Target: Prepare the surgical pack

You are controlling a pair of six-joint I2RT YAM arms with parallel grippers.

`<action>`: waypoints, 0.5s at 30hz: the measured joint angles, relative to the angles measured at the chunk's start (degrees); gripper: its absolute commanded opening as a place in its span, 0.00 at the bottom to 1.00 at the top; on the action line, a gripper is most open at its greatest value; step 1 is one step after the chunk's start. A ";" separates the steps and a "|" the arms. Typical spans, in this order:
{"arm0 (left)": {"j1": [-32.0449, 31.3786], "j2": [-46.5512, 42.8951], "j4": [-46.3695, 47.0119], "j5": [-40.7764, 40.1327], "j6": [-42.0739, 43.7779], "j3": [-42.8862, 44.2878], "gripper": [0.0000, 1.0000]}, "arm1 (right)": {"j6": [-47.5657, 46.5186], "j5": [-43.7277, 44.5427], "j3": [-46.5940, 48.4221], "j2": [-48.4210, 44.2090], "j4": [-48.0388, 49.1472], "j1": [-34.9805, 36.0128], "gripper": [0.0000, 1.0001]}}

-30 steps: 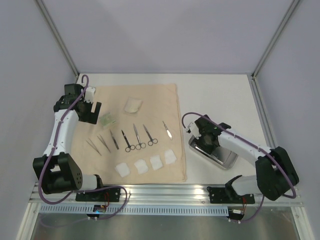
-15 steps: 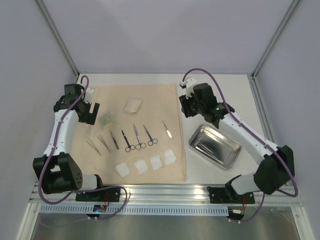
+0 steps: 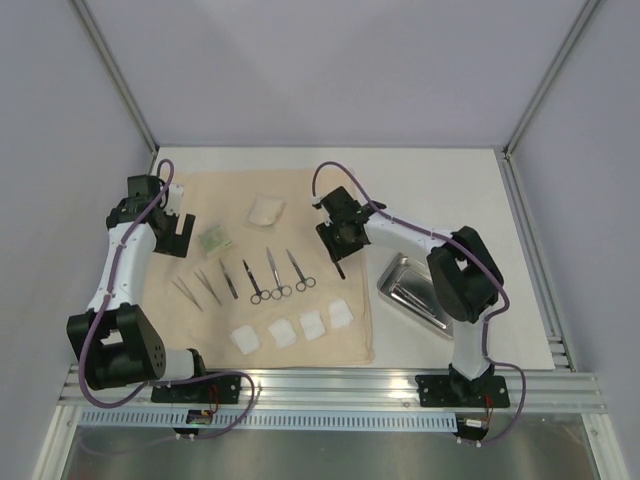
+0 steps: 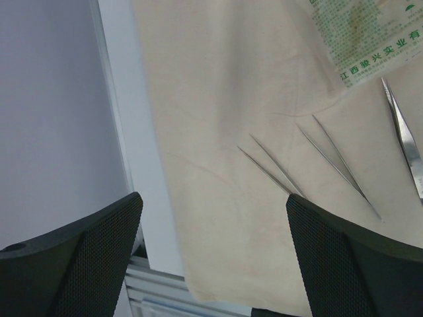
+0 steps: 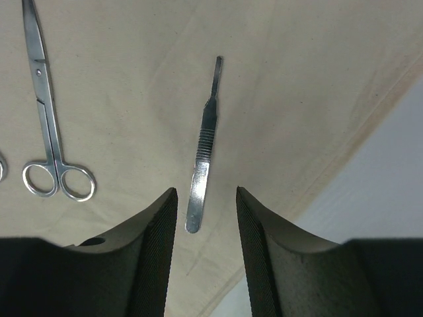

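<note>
The beige cloth lies spread flat on the table. On it are three scissors, three tweezers, a flat steel handle and a row of white gauze squares. The steel tray stands on the bare table right of the cloth, partly hidden by my right arm. My right gripper is open and empty just above the cloth, its fingers either side of the handle's near end. My left gripper is open and empty above the cloth's left edge, near two tweezers.
A folded white gauze pile and a green printed packet lie on the far part of the cloth. One pair of scissors lies left of the right fingers. Grey walls stand to the left, right and back.
My right arm has left the tray, swung up and left, and now sits low over the steel handle on the cloth. My left arm has barely moved.
</note>
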 measured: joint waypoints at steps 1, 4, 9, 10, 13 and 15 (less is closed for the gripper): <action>-0.02 0.00 -0.02 0.02 0.00 -0.02 1.00 | 0.17 0.07 0.02 0.55 -0.44 0.15 0.43; -0.02 0.00 0.02 0.04 0.00 -0.02 1.00 | 0.61 0.13 0.15 2.03 -1.07 0.20 0.42; 0.00 0.00 0.09 0.09 0.00 -0.13 1.00 | 0.87 0.46 2.58 4.92 -1.92 0.52 0.38; 0.00 0.00 0.20 0.07 0.00 -0.22 1.00 | 0.92 0.50 3.06 5.66 -1.90 0.72 0.38; 0.00 0.00 0.24 0.07 0.02 -0.66 1.00 | 1.05 0.87 3.69 7.15 -2.05 1.20 0.37; -0.02 0.00 0.35 0.04 0.04 -0.98 1.00 | 1.05 1.03 3.87 7.28 -2.03 1.49 0.35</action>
